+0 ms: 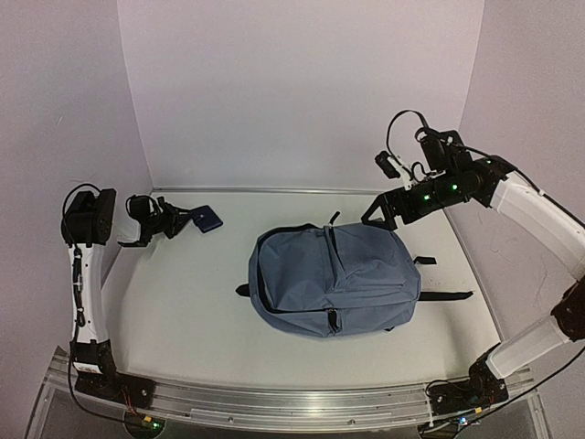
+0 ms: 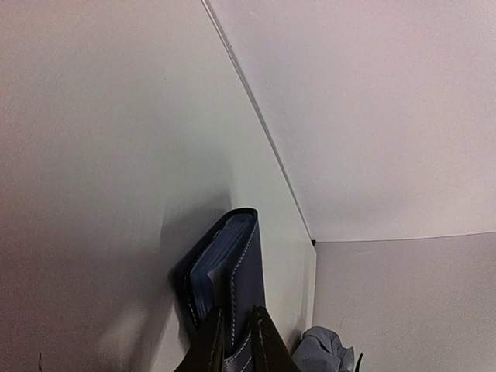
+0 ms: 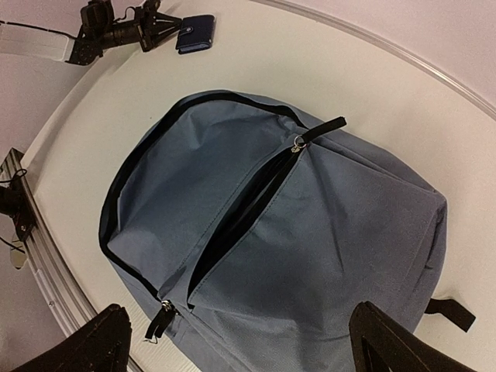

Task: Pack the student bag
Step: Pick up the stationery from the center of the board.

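Observation:
The student bag (image 1: 334, 279) lies flat in the middle of the table, slate-blue with black zips. One zip gapes as a long dark slit (image 3: 232, 225) down its front. At the far left, my left gripper (image 1: 186, 220) is shut on the cover of a small dark blue notebook (image 1: 208, 219). In the left wrist view its fingers (image 2: 236, 318) pinch the stitched cover of the notebook (image 2: 244, 263), whose pages show beside it. My right gripper (image 1: 379, 218) hangs above the bag's far right corner, jaws spread wide over the bag (image 3: 325, 232) with nothing between them.
White walls close in the table at the back and on both sides, and the notebook lies close to the back left corner. A metal rail (image 1: 292, 402) runs along the near edge. Black straps (image 1: 448, 295) stick out to the right of the bag.

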Available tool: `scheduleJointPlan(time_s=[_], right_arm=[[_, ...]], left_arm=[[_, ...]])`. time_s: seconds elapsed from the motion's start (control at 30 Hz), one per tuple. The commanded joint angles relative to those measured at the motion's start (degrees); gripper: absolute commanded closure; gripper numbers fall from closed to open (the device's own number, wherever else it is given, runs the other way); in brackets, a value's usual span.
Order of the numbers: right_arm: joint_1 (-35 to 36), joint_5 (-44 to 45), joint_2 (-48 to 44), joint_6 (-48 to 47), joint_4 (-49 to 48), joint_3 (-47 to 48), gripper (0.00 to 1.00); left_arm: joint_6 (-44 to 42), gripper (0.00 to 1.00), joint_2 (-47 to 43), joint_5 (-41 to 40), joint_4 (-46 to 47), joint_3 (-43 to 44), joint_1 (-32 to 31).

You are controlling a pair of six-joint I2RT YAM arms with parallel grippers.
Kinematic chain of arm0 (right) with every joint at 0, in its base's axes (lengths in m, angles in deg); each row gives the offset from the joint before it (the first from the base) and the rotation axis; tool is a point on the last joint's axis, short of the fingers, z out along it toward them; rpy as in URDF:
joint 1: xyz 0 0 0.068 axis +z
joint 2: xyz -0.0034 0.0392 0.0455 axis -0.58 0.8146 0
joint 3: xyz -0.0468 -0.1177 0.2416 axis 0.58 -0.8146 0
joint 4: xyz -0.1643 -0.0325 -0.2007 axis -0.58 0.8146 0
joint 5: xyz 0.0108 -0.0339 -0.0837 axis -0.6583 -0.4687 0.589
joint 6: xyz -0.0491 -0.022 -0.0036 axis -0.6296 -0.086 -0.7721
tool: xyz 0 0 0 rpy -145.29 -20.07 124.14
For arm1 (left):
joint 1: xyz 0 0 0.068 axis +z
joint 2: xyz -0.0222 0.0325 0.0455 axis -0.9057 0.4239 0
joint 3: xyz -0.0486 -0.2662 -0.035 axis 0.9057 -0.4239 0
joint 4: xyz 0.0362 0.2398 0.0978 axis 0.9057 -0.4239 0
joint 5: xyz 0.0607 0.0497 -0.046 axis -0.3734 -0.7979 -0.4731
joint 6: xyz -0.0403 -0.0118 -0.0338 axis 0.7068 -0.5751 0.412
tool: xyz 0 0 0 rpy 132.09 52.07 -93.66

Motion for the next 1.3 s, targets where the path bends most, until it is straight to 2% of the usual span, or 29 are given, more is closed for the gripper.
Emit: scheduleJointPlan(time_s=[0.0, 0.47, 0.7, 0.83, 1.0, 1.27], right_arm=[[-0.3, -0.7, 0.5, 0.3, -1.3, 0.1, 0.02], [-0.3, -1.0, 2.0, 0.5, -1.0, 1.3, 0.02], [-0.3, -0.7, 2.6, 0.6, -0.9, 2.0, 0.02], [-0.3, -0.7, 2.8, 0.7, -0.8, 2.2, 0.02], [-0.3, -0.7, 2.9, 0.7, -0.8, 2.4, 0.02], [-0.3, -0.1, 4.3, 0.8, -0.7, 6.7, 0.02]], left_arm=[[0.6, 0.88, 2.3, 1.2, 1.1, 2.4, 0.3], [-7.6, 0.82, 4.5, 2.4, -15.4, 10.4, 0.3], [-13.9, 0.84, 5.4, 3.0, -25.5, 15.2, -0.4], [-14.8, 0.87, 5.8, 3.9, -26.1, 16.1, -0.4], [-13.3, 0.99, 3.9, 5.2, -22.3, 14.3, -0.4], [-9.1, 1.00, -7.4, 7.5, -14.6, 7.0, -0.3]])
